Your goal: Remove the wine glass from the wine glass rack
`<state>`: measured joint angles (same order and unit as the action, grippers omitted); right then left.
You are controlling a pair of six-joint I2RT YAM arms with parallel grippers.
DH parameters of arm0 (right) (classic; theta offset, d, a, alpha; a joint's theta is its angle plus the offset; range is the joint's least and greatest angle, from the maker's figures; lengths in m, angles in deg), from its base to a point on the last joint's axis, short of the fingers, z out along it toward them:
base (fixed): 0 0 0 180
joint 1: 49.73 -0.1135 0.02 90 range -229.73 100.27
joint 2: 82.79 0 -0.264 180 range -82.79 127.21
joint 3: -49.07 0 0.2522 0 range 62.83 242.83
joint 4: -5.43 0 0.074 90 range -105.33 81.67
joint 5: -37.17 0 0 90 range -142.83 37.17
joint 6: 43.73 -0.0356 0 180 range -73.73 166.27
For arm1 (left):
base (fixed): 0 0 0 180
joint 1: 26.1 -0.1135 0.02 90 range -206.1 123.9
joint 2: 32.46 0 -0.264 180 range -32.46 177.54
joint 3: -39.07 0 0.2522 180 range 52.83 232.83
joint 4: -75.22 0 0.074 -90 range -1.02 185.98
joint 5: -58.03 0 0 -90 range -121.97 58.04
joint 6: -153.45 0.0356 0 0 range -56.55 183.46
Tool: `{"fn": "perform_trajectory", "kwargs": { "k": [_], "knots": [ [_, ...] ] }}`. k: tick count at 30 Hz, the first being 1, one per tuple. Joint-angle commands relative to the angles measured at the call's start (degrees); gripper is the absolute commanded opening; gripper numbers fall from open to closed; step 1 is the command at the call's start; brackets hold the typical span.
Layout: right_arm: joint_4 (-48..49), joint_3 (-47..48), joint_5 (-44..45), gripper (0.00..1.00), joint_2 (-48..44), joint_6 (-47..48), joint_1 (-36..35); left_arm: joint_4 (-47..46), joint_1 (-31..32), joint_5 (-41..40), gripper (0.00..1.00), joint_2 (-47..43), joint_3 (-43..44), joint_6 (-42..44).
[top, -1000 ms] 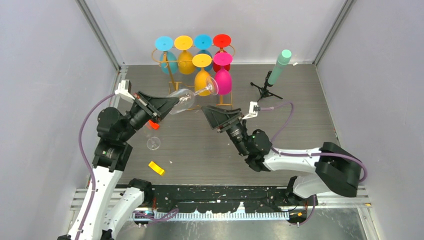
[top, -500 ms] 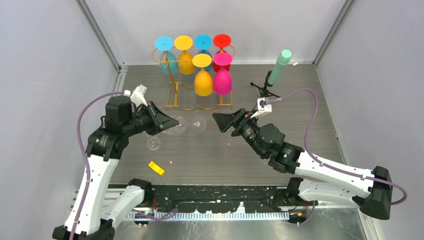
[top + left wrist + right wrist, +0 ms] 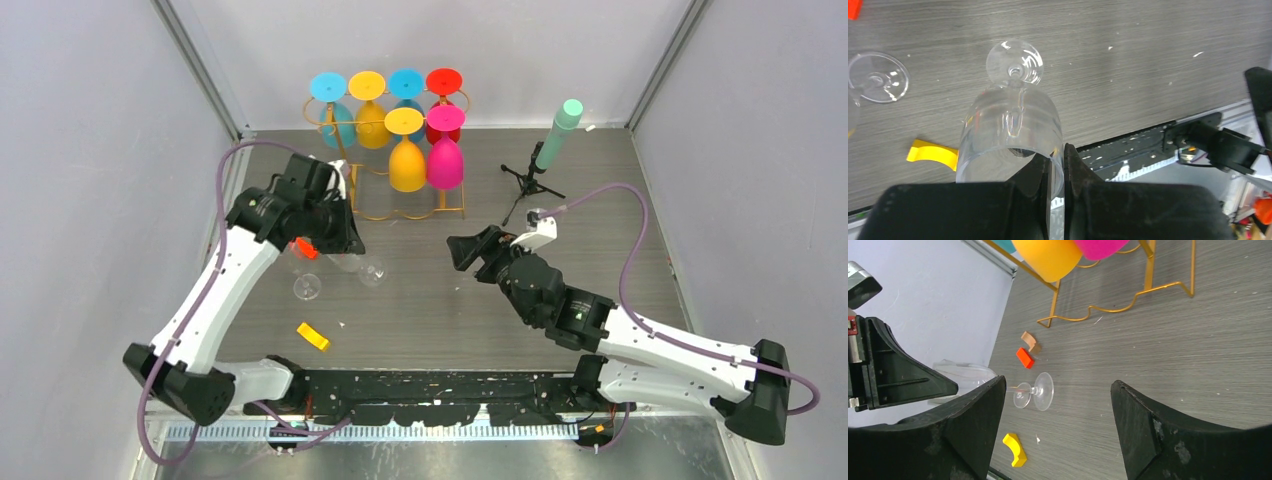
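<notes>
Left wrist, clear wine glass [image 3: 1008, 125], rim pinched in left tool [image 3: 1057, 154]

Left arm arched forward, wrist pitched down, left gripper [image 3: 1057, 150] pinched on the wine glass [image 3: 1010, 130] rim; right arm stretched low, right gripper [image 3: 1058, 385] with 2 fingers spread wide.

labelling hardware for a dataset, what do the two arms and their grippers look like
The left arm and right arm have white link shells with black joints. A purple cable loops along each. The left gripper and right gripper are matte black with broad wedge-shaped fingers.
</notes>
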<state>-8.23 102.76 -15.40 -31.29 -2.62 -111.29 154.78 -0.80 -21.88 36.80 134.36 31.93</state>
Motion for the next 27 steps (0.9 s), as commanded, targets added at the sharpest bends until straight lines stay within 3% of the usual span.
{"fn": "perform_trajectory", "kwargs": {
  "k": [1,17,27],
  "knots": [
    [-2.36,0.42,6.23,0.82,-2.64,0.3,-0.17,3.5,1.91,-5.61,0.0,3.09,5.88,5.76],
    [-3.65,0.58,8.02,0.82,-3.49,2.26,-0.14,-1.03,2.91,-13.56,0.0,8.79,-2.73,8.41],
    [-4.28,0.61,7.43,0.82,-2.72,0.68,-0.14,-3.82,1.55,-11.74,0.0,9.32,-5.8,11.09]
  ]
}}
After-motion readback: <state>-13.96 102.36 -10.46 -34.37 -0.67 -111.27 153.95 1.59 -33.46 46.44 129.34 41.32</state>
